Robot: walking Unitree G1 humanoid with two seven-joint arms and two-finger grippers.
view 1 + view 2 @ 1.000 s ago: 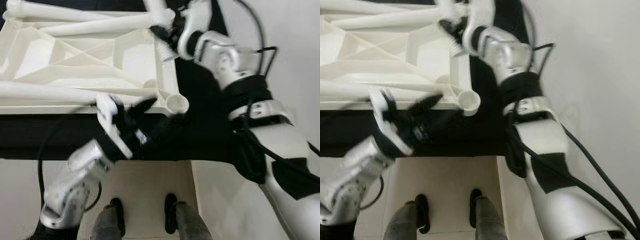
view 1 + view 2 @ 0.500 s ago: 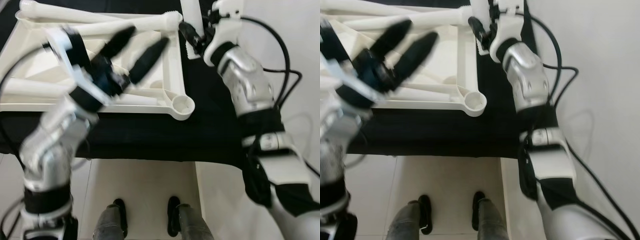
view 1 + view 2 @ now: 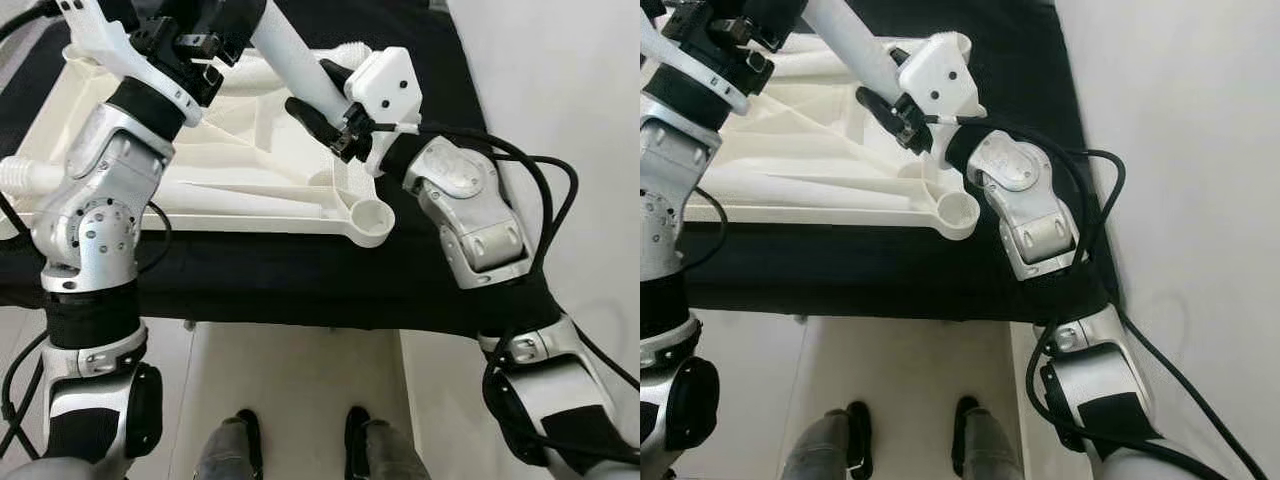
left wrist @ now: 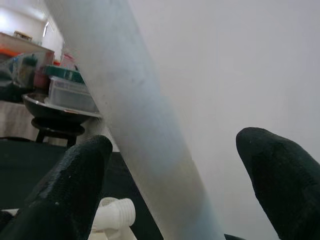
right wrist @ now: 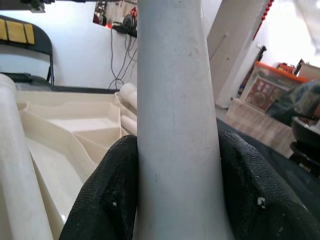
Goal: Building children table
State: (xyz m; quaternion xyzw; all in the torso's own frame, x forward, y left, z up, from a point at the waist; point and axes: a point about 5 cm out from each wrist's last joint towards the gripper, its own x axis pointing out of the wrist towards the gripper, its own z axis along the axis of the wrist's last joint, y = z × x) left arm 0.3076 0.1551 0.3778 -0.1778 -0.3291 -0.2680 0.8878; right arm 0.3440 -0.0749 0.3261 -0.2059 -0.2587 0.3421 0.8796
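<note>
Right claw [image 5: 177, 200] is clamped on a white table leg [image 3: 290, 55], both fingers pressed against it, above the upturned white tabletop [image 3: 230, 170]. Left claw [image 4: 175, 185] is spread, leg between its fingers [image 4: 75, 185], not touching. Tabletop lies on the black worktop [image 3: 300, 290], more legs [image 3: 20, 180] resting in its ribbed underside; corner socket [image 3: 372, 212] is vacant.

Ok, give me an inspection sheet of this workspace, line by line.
Surface: black cloth, table top lying on it.
Job's things: white table top underside up, corner socket unfilled; table leg held up over it.
Clutter: loose legs lying in the table top.
Grippers: right gripper shut on the table leg; left gripper open around it.
Cables: black cable along the right arm.
Surroundings: pale floor, a person's feet.
</note>
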